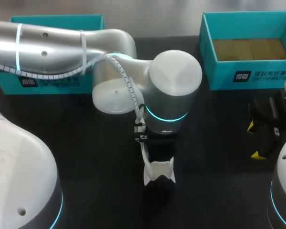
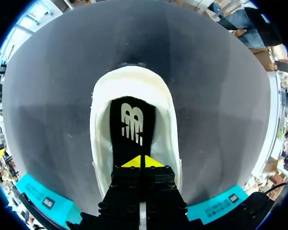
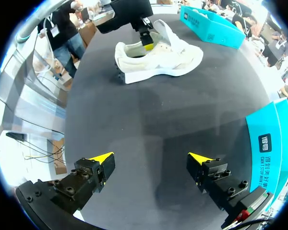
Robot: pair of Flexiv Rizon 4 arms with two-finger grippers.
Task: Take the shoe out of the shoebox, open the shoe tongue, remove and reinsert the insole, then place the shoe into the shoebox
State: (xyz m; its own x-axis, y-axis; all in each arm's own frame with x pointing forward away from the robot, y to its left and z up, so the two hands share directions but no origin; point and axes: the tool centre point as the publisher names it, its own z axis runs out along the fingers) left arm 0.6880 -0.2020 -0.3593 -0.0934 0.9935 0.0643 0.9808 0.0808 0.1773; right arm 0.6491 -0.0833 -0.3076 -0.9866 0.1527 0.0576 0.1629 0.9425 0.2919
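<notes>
A white shoe (image 2: 129, 81) lies on the black table, its black insole (image 2: 133, 124) flat inside with a pale logo on it. My left gripper (image 2: 143, 162) is shut, its yellow tips pressed together down in the shoe's opening, at the front by the tongue. In the head view the left wrist covers most of the shoe (image 1: 159, 171). My right gripper (image 3: 151, 159) stands open over bare table at the right (image 1: 253, 140), well apart from the shoe (image 3: 158, 55). The teal shoebox (image 1: 250, 71) sits at the back right, showing only its brown cardboard floor.
A second teal box (image 1: 57, 20) stands at the back left, partly behind my left arm. The right box's wall (image 3: 271, 143) is close beside my right gripper. Bare black tabletop lies between the right gripper and the shoe.
</notes>
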